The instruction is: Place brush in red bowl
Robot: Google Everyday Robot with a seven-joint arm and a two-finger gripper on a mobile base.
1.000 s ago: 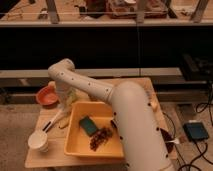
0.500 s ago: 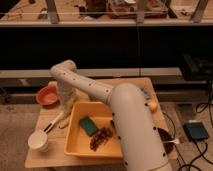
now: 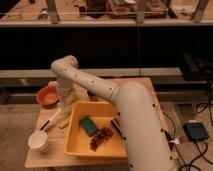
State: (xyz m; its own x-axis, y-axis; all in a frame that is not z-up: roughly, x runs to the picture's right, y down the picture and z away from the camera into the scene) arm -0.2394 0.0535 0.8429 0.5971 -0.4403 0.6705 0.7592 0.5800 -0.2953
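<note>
Camera view: brush [image 3: 52, 120] is held diagonally above the table [image 3: 54, 154], dark end toward the front-left, other end up by the left wall of the yellow tub [image 3: 75, 145]; it is outside the red bowl [image 3: 47, 95], which sits near the table's back-left corner. Gripper [image 3: 64, 111] points down over the brush's upper end, between bowl and tub; it's gripping the brush. Tub holds a green sponge [image 3: 89, 125] and a brown clump [image 3: 102, 137]; white cup [image 3: 39, 141] at front-left corner.
</note>
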